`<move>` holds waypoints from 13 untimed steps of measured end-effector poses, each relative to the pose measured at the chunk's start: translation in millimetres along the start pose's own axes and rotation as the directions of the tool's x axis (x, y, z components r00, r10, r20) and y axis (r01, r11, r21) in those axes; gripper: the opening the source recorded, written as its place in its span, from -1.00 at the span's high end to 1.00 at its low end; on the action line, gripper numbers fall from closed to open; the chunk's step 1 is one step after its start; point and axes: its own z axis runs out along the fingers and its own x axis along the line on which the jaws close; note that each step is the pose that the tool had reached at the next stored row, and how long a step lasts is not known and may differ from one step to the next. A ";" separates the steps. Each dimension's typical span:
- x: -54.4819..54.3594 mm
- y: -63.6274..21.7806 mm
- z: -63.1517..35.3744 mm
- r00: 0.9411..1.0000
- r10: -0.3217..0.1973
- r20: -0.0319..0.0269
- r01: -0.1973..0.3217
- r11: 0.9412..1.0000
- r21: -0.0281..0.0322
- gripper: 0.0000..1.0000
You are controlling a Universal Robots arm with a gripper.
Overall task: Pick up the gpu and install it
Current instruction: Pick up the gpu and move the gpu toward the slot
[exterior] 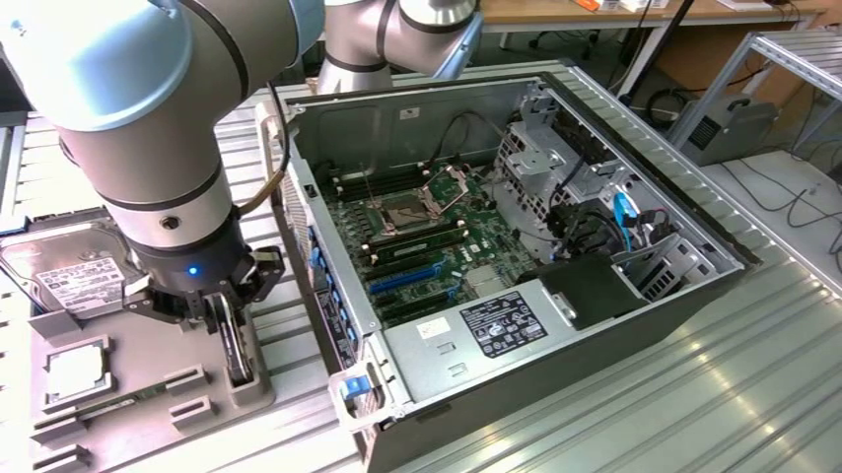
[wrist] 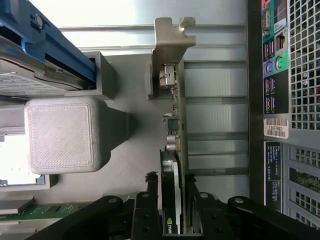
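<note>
Grasp on gpu (wrist: pixel 176 130): card stands on edge in grey fixture (exterior: pixel 132 424), about 8 o'clock in the exterior view, just beside open case (exterior: pixel 355 128).
Hand (wrist: pixel 173 215) clamped across both card faces, opposite end from bracket (wrist: pixel 172 40). Judged light, stiff, fragile; smooth faces may slip. Ribbed metal desk (exterior: pixel 632 394); little room beside the case wall.

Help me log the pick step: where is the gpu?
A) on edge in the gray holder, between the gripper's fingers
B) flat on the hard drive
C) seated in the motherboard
A: the gpu stands on edge in the holder beside the case, with the gripper closed around it.
</note>
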 end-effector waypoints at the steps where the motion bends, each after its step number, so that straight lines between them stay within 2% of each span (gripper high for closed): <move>1: 0.0 -0.1 0.0 1.000 0.000 0.000 0.000 1.000 0.000 0.33; 13: -0.9 -0.2 0.0 1.000 0.000 0.000 0.000 1.000 0.000 0.33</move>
